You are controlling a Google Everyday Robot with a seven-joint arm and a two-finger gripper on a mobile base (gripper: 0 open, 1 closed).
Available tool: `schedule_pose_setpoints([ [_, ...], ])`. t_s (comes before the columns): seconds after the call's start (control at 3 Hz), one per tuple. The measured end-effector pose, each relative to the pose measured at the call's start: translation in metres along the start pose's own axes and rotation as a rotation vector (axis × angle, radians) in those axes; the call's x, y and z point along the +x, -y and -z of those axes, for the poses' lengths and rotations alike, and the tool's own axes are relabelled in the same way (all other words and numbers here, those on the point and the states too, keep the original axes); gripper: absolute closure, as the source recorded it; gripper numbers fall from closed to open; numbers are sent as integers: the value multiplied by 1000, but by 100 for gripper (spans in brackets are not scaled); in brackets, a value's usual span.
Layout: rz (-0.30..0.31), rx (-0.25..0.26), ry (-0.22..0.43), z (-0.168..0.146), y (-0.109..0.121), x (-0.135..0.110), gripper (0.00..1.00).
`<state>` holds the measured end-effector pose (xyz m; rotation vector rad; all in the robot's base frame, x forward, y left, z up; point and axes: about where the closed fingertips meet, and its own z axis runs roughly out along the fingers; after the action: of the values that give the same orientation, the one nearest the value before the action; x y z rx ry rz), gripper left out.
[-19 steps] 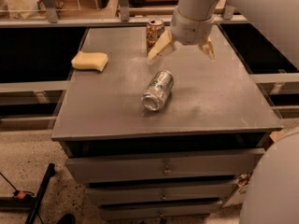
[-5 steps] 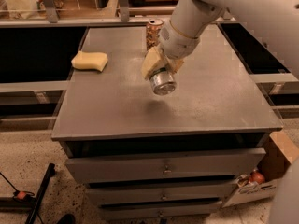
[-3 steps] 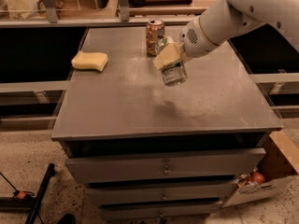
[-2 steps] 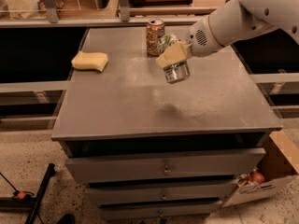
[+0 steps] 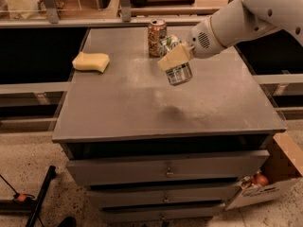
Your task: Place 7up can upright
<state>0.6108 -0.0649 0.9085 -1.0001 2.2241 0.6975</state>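
Note:
The 7up can (image 5: 176,63), silver-white with green lettering, hangs in the air above the middle of the grey cabinet top (image 5: 123,108), tilted with its shiny end facing down and toward the camera. My gripper (image 5: 173,56) comes in from the upper right and is shut on the 7up can, one tan finger (image 5: 174,57) lying across its side. A faint shadow of the can lies on the top below it.
A brown-orange patterned can (image 5: 156,37) stands upright at the back of the top, just behind the held can. A yellow sponge (image 5: 91,62) lies at the back left. A cardboard box (image 5: 265,178) stands on the floor at the right. Drawers are below.
The 7up can lay on its side on the top with the gripper open above it. The gripper has closed on it, lifted it and turned it, shifting slightly right.

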Motion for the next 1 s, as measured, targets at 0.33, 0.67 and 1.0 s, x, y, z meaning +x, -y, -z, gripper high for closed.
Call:
schedule_pose_setpoints([
  [0.33, 68, -21, 33, -2, 3, -4, 100],
  [0.67, 195, -125, 147, -7, 8, -15, 100],
  [1.0, 337, -216, 234, -10, 4, -21, 100],
])
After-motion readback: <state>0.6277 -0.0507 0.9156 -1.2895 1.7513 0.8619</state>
